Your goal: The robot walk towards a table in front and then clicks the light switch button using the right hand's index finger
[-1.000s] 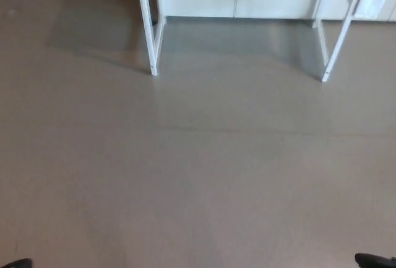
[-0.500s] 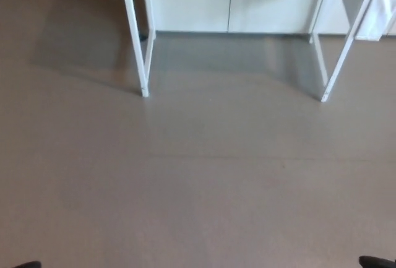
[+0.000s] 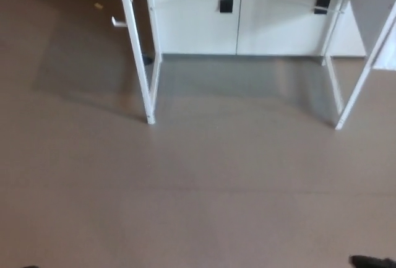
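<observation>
1. White table legs (image 3: 150, 88) stand far ahead across bare floor (image 3: 198, 181); tabletop and light switch out of frame.
2. Dark sliver at near right edge, possibly the right hand (image 3: 370, 262); fingers' state cannot be told.
3. Left hand not seen.
4. Switch presumably lies ahead and above; walking unfinished.

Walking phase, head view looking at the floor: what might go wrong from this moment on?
The white metal table legs and stand directly ahead on the grey floor; a drifting step might clip one. No switch or tabletop is in view, so aiming the press cannot be checked. Only a dark sliver at the bottom right edge shows, so hand readiness is unknown.
</observation>
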Robot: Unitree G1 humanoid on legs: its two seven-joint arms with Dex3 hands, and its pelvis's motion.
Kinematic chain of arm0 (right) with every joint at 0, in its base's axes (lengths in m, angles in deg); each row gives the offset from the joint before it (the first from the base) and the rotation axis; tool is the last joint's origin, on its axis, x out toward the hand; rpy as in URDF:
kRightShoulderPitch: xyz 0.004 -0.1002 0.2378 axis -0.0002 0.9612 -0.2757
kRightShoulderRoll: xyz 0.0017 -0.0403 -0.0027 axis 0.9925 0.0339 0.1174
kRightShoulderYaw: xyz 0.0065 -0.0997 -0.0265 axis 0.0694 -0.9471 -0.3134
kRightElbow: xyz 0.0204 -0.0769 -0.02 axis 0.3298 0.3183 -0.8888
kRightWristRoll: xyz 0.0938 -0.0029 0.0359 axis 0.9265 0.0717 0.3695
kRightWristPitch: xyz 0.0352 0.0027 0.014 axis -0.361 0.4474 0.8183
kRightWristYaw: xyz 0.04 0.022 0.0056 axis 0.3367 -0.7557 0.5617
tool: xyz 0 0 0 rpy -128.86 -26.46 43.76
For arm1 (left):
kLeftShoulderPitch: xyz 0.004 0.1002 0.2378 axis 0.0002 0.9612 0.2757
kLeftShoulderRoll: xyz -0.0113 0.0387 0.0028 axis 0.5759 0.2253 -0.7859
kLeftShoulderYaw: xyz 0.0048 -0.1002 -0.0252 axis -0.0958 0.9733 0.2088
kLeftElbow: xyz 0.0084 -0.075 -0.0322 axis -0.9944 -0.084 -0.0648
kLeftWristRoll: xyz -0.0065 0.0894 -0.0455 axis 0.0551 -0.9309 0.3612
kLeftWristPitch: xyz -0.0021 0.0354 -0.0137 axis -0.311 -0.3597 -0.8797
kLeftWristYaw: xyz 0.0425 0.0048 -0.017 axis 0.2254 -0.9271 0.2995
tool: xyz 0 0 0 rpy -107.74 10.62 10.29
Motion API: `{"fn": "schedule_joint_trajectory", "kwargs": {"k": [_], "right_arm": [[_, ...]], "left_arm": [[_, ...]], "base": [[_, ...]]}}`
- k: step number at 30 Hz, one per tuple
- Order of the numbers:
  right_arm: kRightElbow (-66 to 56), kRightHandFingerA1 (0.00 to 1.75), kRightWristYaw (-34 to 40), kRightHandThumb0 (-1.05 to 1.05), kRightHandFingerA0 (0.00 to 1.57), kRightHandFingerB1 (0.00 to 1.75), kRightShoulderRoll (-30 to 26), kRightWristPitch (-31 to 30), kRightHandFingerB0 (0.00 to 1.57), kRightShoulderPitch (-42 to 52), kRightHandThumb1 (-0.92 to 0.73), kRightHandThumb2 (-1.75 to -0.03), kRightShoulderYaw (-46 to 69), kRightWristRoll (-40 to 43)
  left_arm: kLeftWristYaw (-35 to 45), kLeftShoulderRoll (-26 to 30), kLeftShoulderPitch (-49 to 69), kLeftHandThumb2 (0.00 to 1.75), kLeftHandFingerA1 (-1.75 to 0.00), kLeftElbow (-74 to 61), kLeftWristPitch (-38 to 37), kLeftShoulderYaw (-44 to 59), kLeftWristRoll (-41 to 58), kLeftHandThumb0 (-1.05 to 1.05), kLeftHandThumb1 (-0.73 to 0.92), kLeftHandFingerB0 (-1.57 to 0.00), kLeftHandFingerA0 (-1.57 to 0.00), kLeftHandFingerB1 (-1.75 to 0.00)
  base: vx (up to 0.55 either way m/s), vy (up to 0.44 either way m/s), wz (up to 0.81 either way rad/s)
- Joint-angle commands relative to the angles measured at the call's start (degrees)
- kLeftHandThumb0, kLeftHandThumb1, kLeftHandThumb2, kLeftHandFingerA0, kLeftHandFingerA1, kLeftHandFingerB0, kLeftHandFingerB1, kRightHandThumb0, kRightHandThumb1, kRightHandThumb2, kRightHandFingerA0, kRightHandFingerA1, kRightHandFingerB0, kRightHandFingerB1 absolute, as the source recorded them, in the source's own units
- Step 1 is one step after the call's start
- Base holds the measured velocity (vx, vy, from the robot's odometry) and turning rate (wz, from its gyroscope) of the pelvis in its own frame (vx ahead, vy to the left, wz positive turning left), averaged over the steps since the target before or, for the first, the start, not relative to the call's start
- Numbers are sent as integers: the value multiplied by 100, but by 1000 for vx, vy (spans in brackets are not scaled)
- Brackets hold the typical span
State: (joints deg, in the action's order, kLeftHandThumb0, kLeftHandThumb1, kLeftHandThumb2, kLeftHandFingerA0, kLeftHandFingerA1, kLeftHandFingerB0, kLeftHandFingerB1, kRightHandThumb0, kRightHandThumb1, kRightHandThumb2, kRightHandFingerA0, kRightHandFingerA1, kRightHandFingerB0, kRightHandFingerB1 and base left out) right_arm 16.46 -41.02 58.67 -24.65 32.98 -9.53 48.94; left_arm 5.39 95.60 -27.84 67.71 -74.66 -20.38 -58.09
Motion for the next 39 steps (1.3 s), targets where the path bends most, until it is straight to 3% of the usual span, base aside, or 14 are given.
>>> {"fn": "schedule_joint_trajectory", "kwargs": {"k": [1, 13, 14, 17, 18, 19, 39], "right_arm": [[39, 69, -70, -13, 47, 56, -87, 83, 23, 47, -49, -93, 13, 6], [177, 70, -38, -15, 49, 57, -191, 207, 24, -23, -49, -93, -77, -152], [195, 67, -32, -14, 54, 50, -202, 248, 31, -35, -70, -60, -90, -180], [273, 70, -2, -12, 56, 50, -243, 268, 32, -90, -70, -60, -134, -262], [237, 72, 16, -11, 53, 56, -256, 234, 25, -69, -49, -92, -149, -295], [235, 70, 13, -11, 56, 49, -257, 224, 32, -63, -69, -59, -152, -295], [228, 69, 8, -11, 54, 49, -335, 135, 31, -115, -69, -60, -270, -349]], "left_arm": [[-2, 69, 4, 62, -47, 114, -267, -5, -111, -20, 62, -45, -52, -44], [11, 107, 19, 62, -47, 89, -342, -71, -205, -18, 62, -47, -51, -45], [28, 115, 11, 62, -47, 121, -376, -76, -205, -18, 62, -47, -50, -45], [20, 121, -13, 62, -47, 157, -346, -80, -198, -18, 63, -47, -50, -45], [27, 127, -9, 62, -47, 144, -333, -83, -195, -18, 63, -46, -50, -44], [31, 136, -9, 62, -47, 144, -333, -88, -204, -19, 63, -46, -49, -44], [79, 186, -48, 59, -42, 137, -195, -114, -174, -14, 66, -42, -44, -40]], "base": [[305, -256, 2], [180, -20, -3], [229, 233, 55], [178, 162, -10], [135, 19, 11], [129, 22, 12], [142, -109, 10]]}}
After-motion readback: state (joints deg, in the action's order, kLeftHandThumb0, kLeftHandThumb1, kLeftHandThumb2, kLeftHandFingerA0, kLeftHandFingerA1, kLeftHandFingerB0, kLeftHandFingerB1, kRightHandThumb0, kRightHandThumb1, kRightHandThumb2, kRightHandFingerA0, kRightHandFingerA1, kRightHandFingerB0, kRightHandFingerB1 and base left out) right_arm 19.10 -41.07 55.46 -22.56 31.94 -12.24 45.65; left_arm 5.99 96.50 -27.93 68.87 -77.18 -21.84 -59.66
